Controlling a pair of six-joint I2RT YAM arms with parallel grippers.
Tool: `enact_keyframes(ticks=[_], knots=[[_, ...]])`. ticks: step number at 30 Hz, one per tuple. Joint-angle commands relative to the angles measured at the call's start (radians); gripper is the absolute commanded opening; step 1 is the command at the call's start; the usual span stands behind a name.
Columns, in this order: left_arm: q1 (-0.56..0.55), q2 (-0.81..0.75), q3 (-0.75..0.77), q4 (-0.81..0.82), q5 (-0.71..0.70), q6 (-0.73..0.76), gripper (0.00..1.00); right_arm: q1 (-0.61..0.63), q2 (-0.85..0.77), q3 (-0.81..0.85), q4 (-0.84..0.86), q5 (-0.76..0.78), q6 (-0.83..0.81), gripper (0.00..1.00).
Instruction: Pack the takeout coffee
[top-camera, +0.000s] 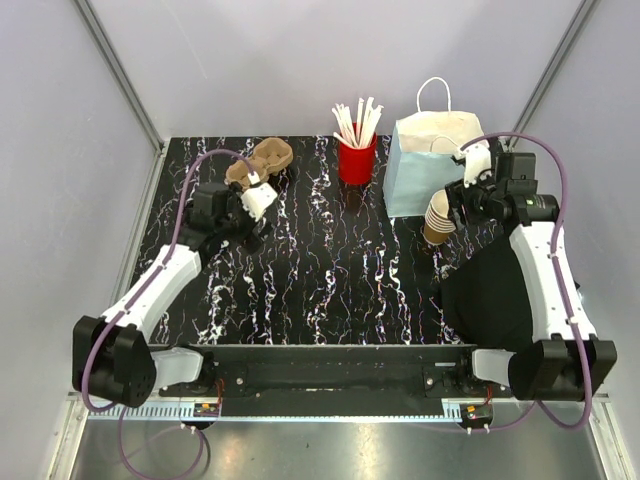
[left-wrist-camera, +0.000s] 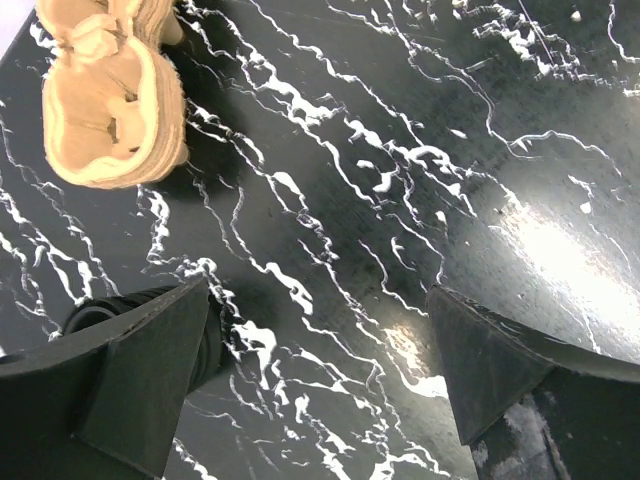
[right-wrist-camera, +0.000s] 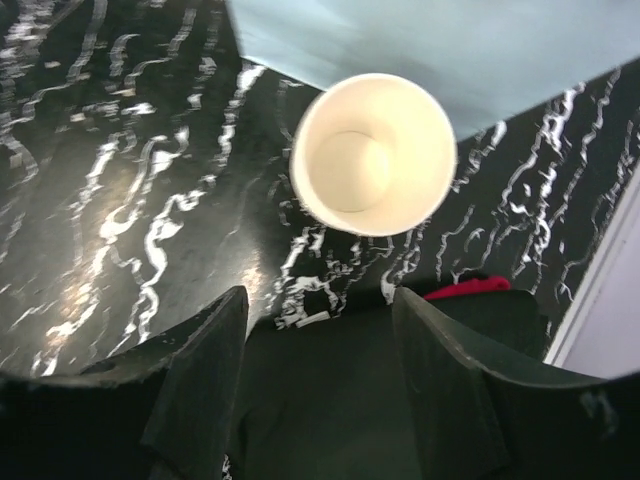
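Note:
A nested stack of brown paper cups (top-camera: 437, 218) stands on the black marble table just in front of the pale blue paper bag (top-camera: 425, 165). From above, the top cup (right-wrist-camera: 372, 155) shows its white inside, against the bag (right-wrist-camera: 440, 45). The takeout coffee as a single cup on its own is out of view. My right gripper (top-camera: 458, 200) hovers beside the stack. In the right wrist view that gripper (right-wrist-camera: 318, 300) is open, nothing between its fingers, the cup just beyond the tips. My left gripper (top-camera: 256, 200) (left-wrist-camera: 318, 290) is wide open over bare table.
A tan pulp cup carrier (top-camera: 262, 160) (left-wrist-camera: 110, 90) lies at the back left, near the left gripper. A red cup of white sticks (top-camera: 357, 150) stands at the back middle. A black cloth (top-camera: 490, 290) (right-wrist-camera: 330, 400) lies under the right arm, something red (right-wrist-camera: 465, 290) showing at its edge.

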Motion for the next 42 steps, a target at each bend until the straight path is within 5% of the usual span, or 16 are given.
enact_keyframes(ticks=[1,14,33,42], knots=[[0.005,-0.081,-0.068,0.177,0.043,0.000,0.99,-0.014,0.051,0.004,0.159,0.131,0.072,0.62],[0.010,-0.173,-0.161,0.233,0.084,-0.042,0.99,-0.054,0.226,-0.016,0.300,0.192,0.115,0.44],[0.019,-0.147,-0.168,0.236,0.117,-0.052,0.99,-0.062,0.239,-0.103,0.403,0.137,0.168,0.24],[0.020,-0.137,-0.165,0.233,0.124,-0.054,0.99,-0.062,0.245,-0.074,0.395,0.146,0.174,0.07]])
